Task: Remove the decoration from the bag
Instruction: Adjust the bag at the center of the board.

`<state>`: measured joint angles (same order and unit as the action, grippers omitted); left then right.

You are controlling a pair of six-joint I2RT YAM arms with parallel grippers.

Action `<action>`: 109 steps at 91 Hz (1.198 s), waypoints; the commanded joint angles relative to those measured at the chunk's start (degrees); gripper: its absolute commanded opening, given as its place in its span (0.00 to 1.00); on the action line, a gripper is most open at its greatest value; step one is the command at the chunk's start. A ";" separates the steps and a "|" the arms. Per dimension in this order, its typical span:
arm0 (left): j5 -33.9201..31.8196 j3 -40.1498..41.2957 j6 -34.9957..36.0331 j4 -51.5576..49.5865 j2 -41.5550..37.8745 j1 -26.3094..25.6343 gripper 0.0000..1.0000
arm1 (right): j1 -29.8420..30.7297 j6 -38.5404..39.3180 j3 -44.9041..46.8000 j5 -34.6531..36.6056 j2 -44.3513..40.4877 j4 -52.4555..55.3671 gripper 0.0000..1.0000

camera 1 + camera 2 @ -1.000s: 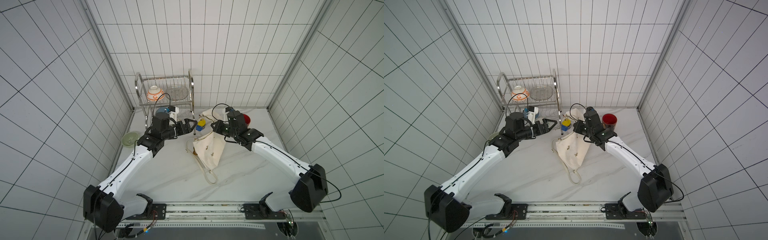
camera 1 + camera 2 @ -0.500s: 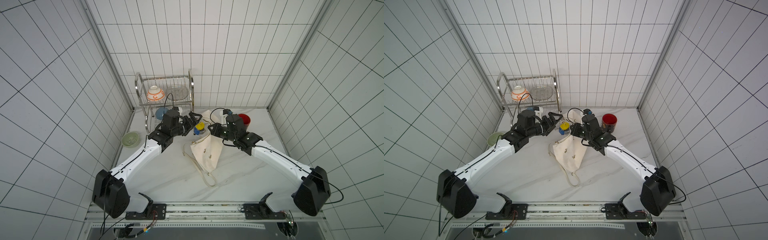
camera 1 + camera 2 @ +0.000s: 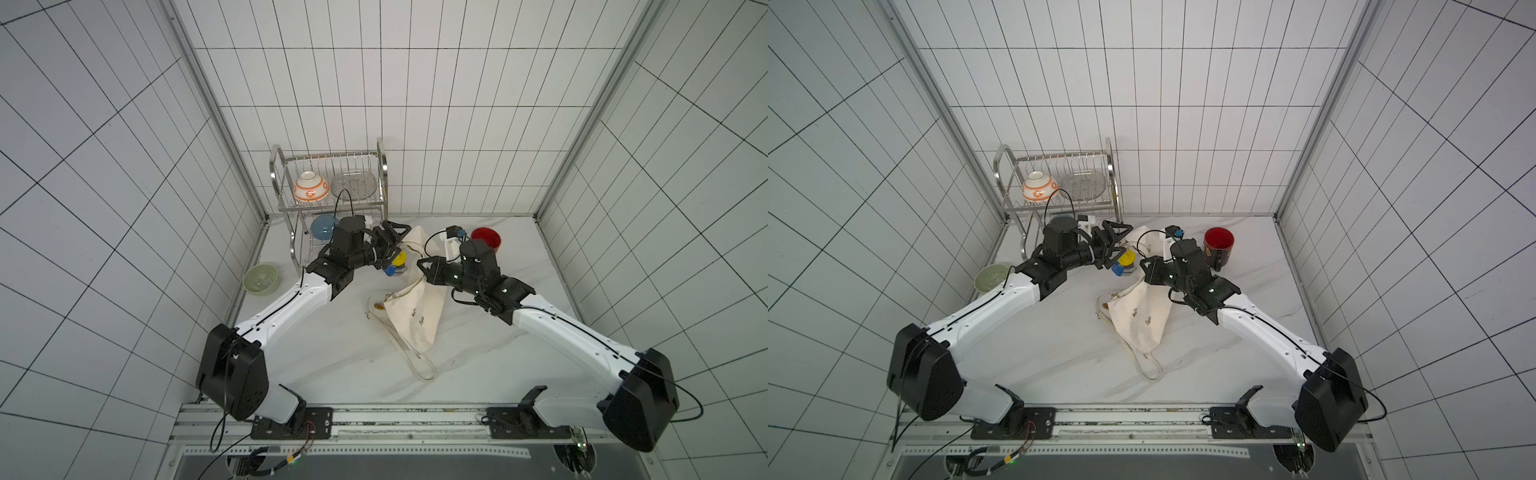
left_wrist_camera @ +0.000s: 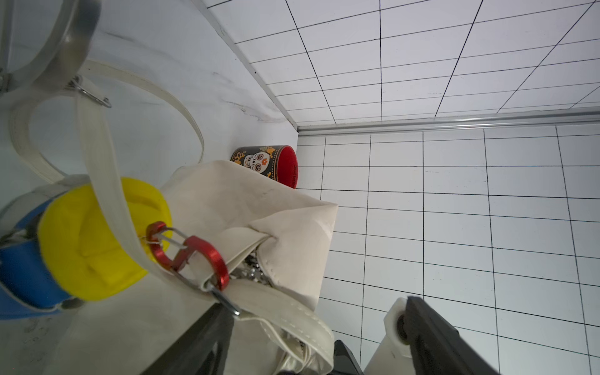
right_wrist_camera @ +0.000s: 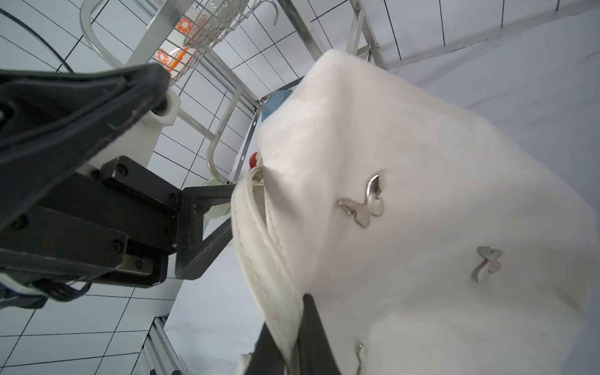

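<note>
Moved: left gripper (image 4: 313, 308) had come in from beside the decoration (image 4: 94, 240) to straddle the strap end of the bag (image 3: 415, 316), its arm stretched further toward upper centre.
bag: lay at the centre of both top views on the marble table (image 3: 324, 357). Its long axis ran from upper centre down to lower centre, leaning slightly. The upper end was raised and folded and the lower end lay flat, with the strap loop (image 3: 424, 378) trailing toward the lower edge.
decoration: yellow-and-blue piece hung by a red carabiner (image 4: 194, 256) on the strap, at the bag's upper left.
right gripper (image 3: 420, 266): fingers together, pinching the bag's stitched rim.
left gripper: fingers apart, the strap end between them.
red mug (image 3: 486, 240): upper right of the bag, apart from it.
dish rack (image 3: 273, 166): upper left, by the back wall, holding a patterned bowl (image 3: 311, 187) and a glass dish (image 3: 354, 185).
green bowl (image 3: 260, 279): left, by the side wall.
</note>
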<state>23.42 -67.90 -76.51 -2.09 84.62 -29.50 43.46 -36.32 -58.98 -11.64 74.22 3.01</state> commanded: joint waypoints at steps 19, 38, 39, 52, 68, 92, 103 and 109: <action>3.21 -0.52 -3.21 3.88 1.18 -2.11 0.65 | 1.58 5.56 1.42 -3.91 -3.03 -4.34 0.00; 4.88 -1.26 -1.31 3.52 2.21 -2.71 0.60 | 2.34 9.15 1.80 -4.66 -3.66 -3.82 0.00; 5.06 -1.40 -1.16 3.42 2.35 -2.78 0.59 | 2.42 9.46 1.78 -4.73 -3.65 -3.72 0.00; 7.42 -2.24 3.29 0.77 3.34 -3.70 0.47 | 3.34 15.31 1.80 -6.27 -3.94 -1.90 0.00; 8.96 -2.99 10.56 -6.56 2.57 -3.48 0.37 | 3.67 17.34 3.97 -4.20 -5.76 -2.04 0.00; 12.00 -5.36 20.60 -14.02 2.49 -2.99 0.17 | 3.65 19.47 4.55 -3.48 -6.89 -1.52 0.00; 11.84 -6.21 23.84 -16.01 2.76 -2.91 0.04 | 3.65 19.67 4.53 -4.06 -6.64 -1.47 0.00; 10.52 -6.75 26.03 -17.07 2.08 -2.75 0.00 | 3.65 19.41 4.57 -4.24 -6.67 -1.45 0.00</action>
<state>33.50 -72.51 -56.51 -15.18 87.81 -32.25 46.61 -18.26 -54.39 -15.42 68.88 4.38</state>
